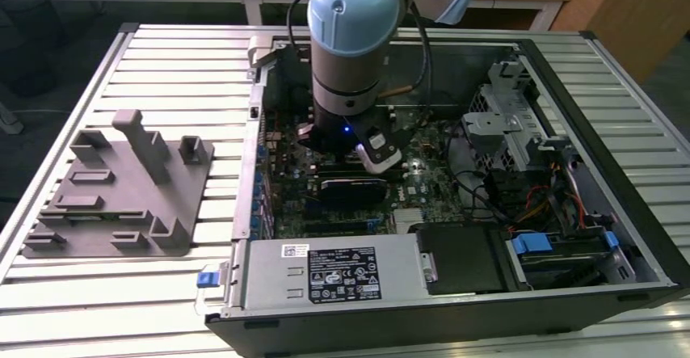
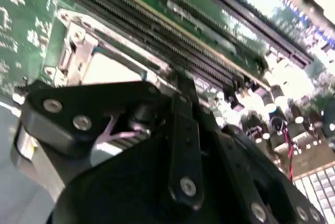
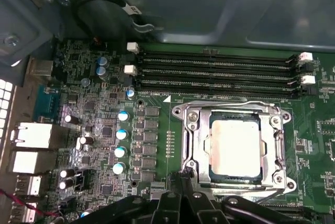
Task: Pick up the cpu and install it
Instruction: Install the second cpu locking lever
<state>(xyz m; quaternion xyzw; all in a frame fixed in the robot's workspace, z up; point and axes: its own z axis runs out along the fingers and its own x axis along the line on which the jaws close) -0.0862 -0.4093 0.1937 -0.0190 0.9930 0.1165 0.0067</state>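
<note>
The black gripper linkage (image 2: 178, 182) fills the foreground nearest the lens in the second wrist view, its bolted plates and arms dark against the board; its upper edge also shows in the first wrist view (image 3: 183, 203). The jaws are closed, though the tips are hidden behind the wrist in the exterior view.

The largest thing in the scene is the open computer case (image 1: 603, 75), lying on its side on a slatted metal table (image 1: 65, 293). The arm (image 1: 351, 35) reaches straight down into it, the gripper (image 1: 351, 144) low over the green motherboard (image 3: 104, 124).

Well apart from the jaws, toward the exterior view's left, a grey plastic tray (image 1: 108, 204) with upright posts rests on the table. The power supply (image 1: 334, 273) sits at the case's near edge.

Just beyond the jaws lies the socket with its metal frame (image 3: 188, 140). The cpu (image 3: 235, 148) sits flat inside that frame, silver top up, just ahead of the linkage and clear of it; in the second wrist view its pale top (image 2: 112, 69) shows close above the gripper plates. Past the socket, farther from the jaws, run the long memory slots (image 3: 214, 72). Small blue-topped capacitors (image 3: 120, 150) stand to one side of the socket.
</note>
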